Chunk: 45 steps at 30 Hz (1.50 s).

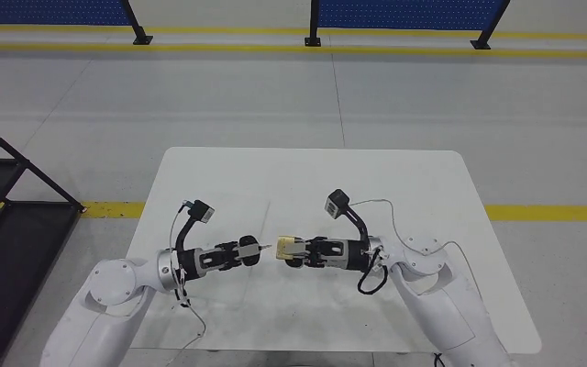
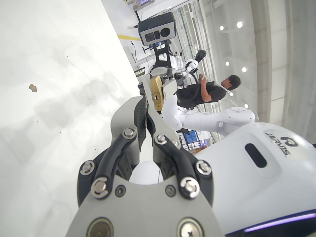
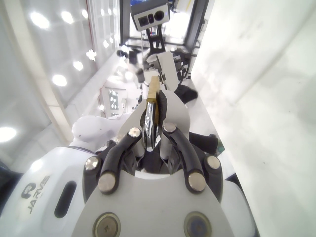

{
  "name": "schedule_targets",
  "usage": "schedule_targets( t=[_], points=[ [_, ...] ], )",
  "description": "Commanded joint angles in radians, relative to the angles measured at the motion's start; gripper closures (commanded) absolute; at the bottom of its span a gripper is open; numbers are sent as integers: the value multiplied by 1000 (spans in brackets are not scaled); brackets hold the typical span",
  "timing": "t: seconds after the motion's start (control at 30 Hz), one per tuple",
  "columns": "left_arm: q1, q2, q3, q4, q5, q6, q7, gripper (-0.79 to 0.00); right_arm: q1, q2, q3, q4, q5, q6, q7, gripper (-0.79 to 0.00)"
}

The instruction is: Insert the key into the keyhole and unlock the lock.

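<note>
While the right end effector (image 1: 298,250) grips 1 brass lock (image 1: 287,246) above the desk (image 1: 312,183), the left end effector (image 1: 251,249) pinches 1 key (image 1: 264,247); the 2 face each other horizontally, key tip just short of the lock.

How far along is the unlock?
Done: right gripper clamps the lock, left gripper clamps the key.
In hand: key tip faces the lock, just short of it; the keyhole is empty.
Left: insert, turn, unlock.
</note>
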<state>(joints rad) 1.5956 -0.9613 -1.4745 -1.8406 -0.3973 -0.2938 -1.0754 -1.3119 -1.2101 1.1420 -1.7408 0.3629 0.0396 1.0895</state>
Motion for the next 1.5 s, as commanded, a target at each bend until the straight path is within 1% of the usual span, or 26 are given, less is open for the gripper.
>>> schedule_targets(
  t=[0.0, 0.2, 0.37, 0.43, 0.7, 0.8, 1.03, 1.23, 1.47],
  points=[
    [-2, 2, -3, 2, -4, 4, -21, 0, 13, 2, -2, 5, 5, 12, 29, 0],
    [-9, 7, -6, 8, -36, 17, -84, 0, 60, 7, -13, 28, 10, 42, 92, 0],
    [-18, 9, -4, 20, -74, 32, -127, 0, 94, 9, -28, 56, 28, 53, 119, 0],
    [-23, 11, -3, 23, -53, 38, -148, 0, 94, 9, -28, 56, 28, 53, 119, 0],
    [-23, 11, -3, 23, -53, 38, -148, 0, 94, 9, -28, 56, 28, 53, 119, 0],
    [-17, 10, 13, 12, -41, 42, -119, 0, 84, 11, -22, 65, 23, 50, 81, 0],
    [-8, 11, 12, 4, -57, 34, -113, 0, 82, 21, -16, 58, -7, 57, 94, 0],
    [-6, 12, 13, -5, -58, 33, -104, 0, 88, 26, -25, 68, -8, 43, 100, 0],
    [-7, 12, 22, -8, -55, 26, -82, 0, 79, 28, -35, 64, 15, 14, 79, 0]
  ],
)
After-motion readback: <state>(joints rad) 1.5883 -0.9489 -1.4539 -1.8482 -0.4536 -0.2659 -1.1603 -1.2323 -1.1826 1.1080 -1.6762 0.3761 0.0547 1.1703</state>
